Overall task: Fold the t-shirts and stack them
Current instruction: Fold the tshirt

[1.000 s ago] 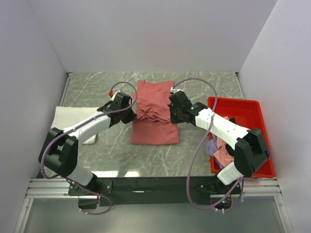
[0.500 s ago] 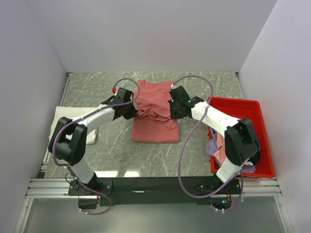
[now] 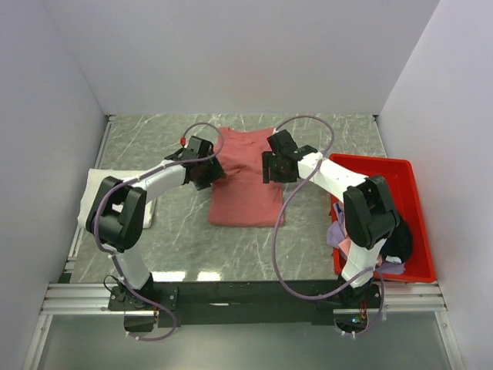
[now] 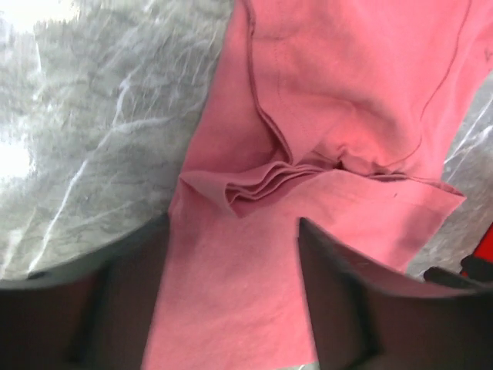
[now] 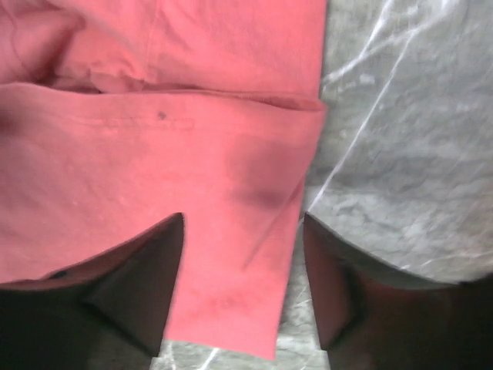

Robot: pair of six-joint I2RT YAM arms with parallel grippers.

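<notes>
The dusty red t-shirt (image 3: 245, 181) lies flat in the middle of the marble table (image 3: 154, 139), running from the far edge toward the arms, with its near part forming a tidy rectangle. About halfway along, one layer is folded over another. The left wrist view shows a small bunch of pleats at the shirt's left edge there, and the right wrist view shows a stitched hem crossing the cloth. The left gripper (image 3: 206, 171) hangs over the shirt's left edge and the right gripper (image 3: 271, 166) over its right edge, facing each other across the fold. On both, the fingers (image 4: 131, 293) stand apart with red cloth showing in the gap, and neither pair pinches anything. A white t-shirt (image 3: 104, 189) lies folded at the table's left side, well apart from the red one and partly under the left arm. At the right, the red plastic tray (image 3: 385, 173) holds crumpled pink and lavender t-shirts (image 3: 343, 235), partly hidden by the right arm.
</notes>
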